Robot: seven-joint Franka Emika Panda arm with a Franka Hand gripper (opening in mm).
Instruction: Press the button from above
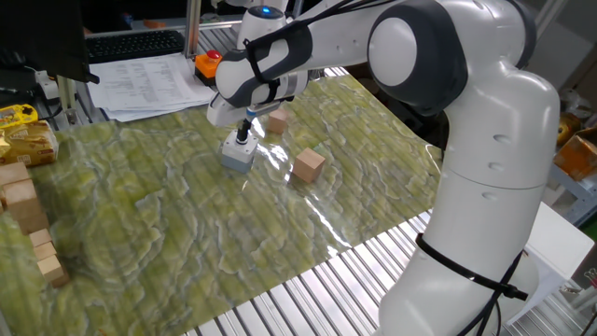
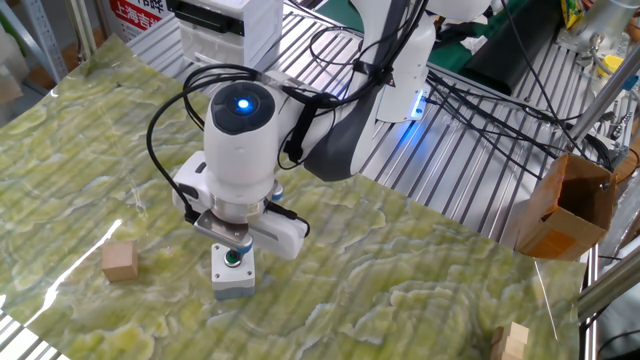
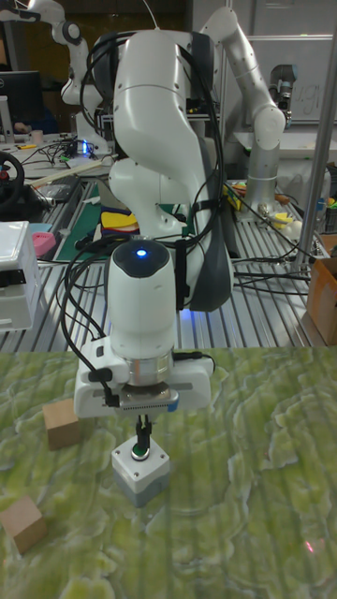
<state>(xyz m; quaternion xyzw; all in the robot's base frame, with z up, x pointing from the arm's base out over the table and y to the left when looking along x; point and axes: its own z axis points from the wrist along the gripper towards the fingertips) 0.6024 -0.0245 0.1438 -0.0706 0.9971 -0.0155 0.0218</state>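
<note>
The button (image 3: 140, 452) is a small green disc with a white ring on top of a light grey square box (image 3: 141, 474), which stands on the green patterned mat. My gripper (image 3: 142, 436) hangs straight down over it. Its two dark fingers are pressed together into one thin stalk, and their tips rest on the button. In one fixed view the grey box (image 1: 236, 154) sits just under the gripper (image 1: 245, 135). From the other fixed view the wrist covers most of the fingers, and the button (image 2: 232, 259) peeks out below the gripper (image 2: 234, 247).
Two plain wooden cubes (image 1: 309, 165) (image 1: 277, 121) lie right of and behind the grey box. An orange box with a red button (image 1: 207, 64) sits at the mat's far edge beside papers. Stacked wooden blocks (image 1: 23, 201) line the left side. A cardboard box (image 2: 560, 205) stands off the table.
</note>
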